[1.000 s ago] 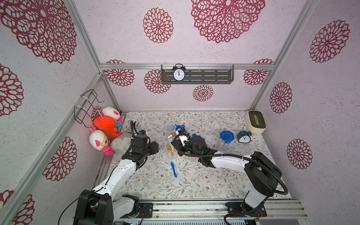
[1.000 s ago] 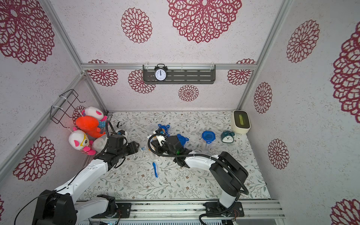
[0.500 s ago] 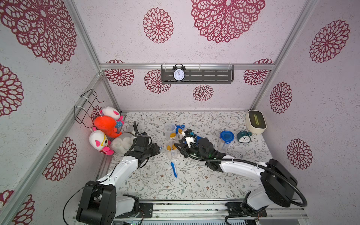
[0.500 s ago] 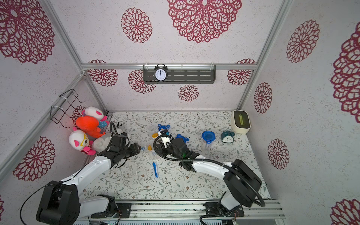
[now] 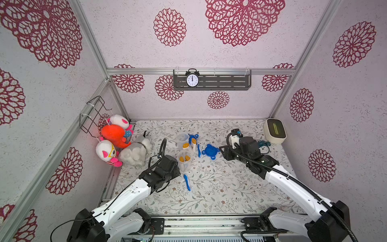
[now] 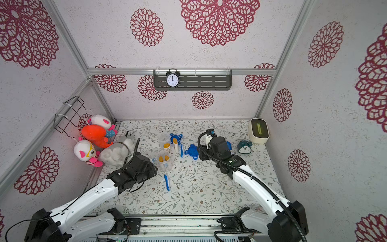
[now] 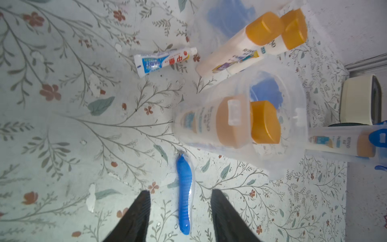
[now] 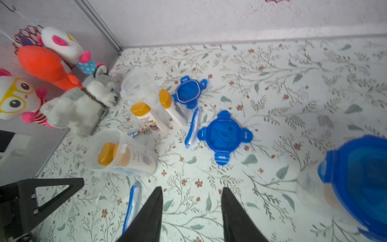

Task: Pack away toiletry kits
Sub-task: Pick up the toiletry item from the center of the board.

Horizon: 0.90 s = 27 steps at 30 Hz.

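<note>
A: How does the left claw (image 7: pixel 181 191) stand?
B: It hangs over the desk (image 5: pixel 219 188) with its two fingers apart. In the left wrist view a blue toothbrush (image 7: pixel 184 188) lies between them, but the fingers do not touch it. How high the tips are above it, I cannot tell.
A: And the right claw (image 8: pixel 192 188)?
B: Its fingers are apart too, and they hold nothing. Between them only the flowered desk shows.
A: Where are the jars?
B: An open jar (image 5: pixel 184 160) stands upright just past the far end of that toothbrush. Two bottles (image 7: pixel 265 122) with orange caps are inside it. A second jar (image 5: pixel 182 138), also without lid, stands further back; I see nothing in it. A closed jar (image 8: pixel 356 178) with its lid on stands near the right claw; in both top views the right arm hides most of it.
A: What lies loose on the desk?
B: Two loose bottles (image 8: pixel 146 115) are between the two open jars, and a toothpaste tube (image 7: pixel 165 61) lies close to them. A second toothbrush (image 5: pixel 199 150) lies just beside a blue lid (image 5: pixel 210 151). The other lid (image 5: pixel 193 138) is near the second jar.
A: Anything else?
B: Plush toys (image 5: pixel 117 138) sit in the far left corner. A teal clock (image 6: pixel 244 146) and a white box (image 5: pixel 274 131) are on the right side, at the back.
</note>
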### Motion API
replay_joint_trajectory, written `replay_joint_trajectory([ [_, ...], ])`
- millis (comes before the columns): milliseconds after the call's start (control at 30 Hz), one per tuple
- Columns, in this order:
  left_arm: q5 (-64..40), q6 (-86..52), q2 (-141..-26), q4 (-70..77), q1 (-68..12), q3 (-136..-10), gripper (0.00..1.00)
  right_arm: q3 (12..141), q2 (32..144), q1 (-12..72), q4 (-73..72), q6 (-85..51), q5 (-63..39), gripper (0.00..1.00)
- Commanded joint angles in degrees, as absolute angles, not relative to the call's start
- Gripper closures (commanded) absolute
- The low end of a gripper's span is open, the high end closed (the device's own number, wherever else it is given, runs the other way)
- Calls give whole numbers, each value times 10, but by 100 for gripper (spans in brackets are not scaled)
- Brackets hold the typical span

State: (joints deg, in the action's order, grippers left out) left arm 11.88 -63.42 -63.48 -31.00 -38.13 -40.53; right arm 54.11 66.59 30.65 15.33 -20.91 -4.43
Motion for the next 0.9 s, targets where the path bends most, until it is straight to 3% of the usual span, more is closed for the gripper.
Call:
replay_joint_trajectory([
  [0, 196, -722, -670, -342, -440, -452, 48, 527, 651, 271, 218, -215, -116, 53],
  [133, 239, -759, -737, -361, -512, -500, 47, 509, 660, 235, 215, -215, -188, 53],
  [300, 216, -795, -816, -376, -544, -536, 46, 490, 668, 209, 193, -229, -255, 53],
  [500, 212, -818, -857, -432, -579, -562, 48, 463, 638, 184, 180, -236, -278, 52],
  [867, 183, -833, -886, -395, -598, -512, 54, 458, 608, 174, 180, -236, -291, 52],
])
